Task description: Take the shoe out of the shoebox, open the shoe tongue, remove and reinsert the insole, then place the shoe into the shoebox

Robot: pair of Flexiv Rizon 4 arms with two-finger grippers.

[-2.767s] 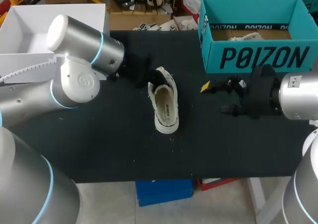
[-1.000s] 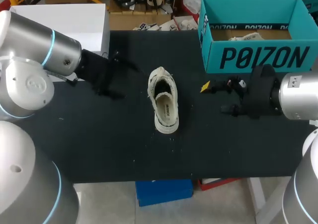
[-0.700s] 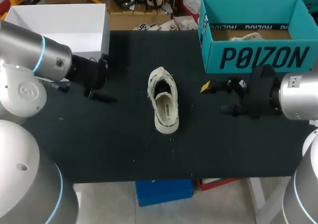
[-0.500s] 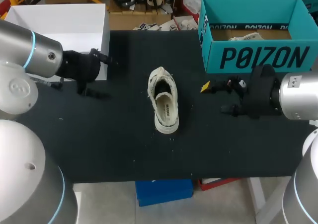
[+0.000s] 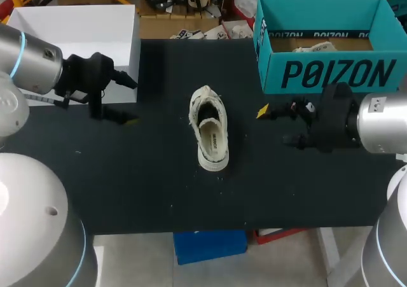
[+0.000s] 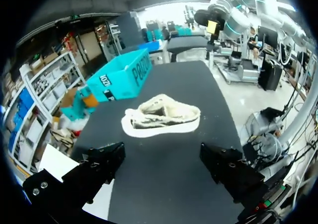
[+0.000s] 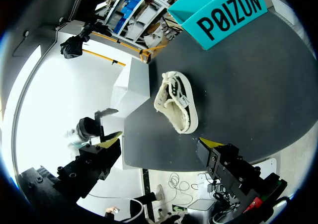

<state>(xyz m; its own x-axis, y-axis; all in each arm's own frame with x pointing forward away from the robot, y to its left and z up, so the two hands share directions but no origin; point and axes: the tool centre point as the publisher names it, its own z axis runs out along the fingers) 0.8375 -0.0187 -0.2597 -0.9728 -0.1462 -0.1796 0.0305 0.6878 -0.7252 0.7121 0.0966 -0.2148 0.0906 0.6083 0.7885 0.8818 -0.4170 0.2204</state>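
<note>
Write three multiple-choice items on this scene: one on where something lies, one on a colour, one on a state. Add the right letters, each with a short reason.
1. Where is the shoe?
A. inside the box
B. on the table, between the left tool and the right tool
C. lifted in the air by one arm

2. What colour is the shoebox?
A. teal
B. red
C. yellow

3. In what state is the left tool?
A. shut on the shoe
B. open, holding nothing
C. shut on an insole

Key:
1 B, since the shoe lies on the dark tabletop with one tool to each side and neither touching it.
2 A, since the shoebox walls are teal with dark lettering.
3 B, since the left wrist view shows its fingers spread apart with only bare table between them.
</note>
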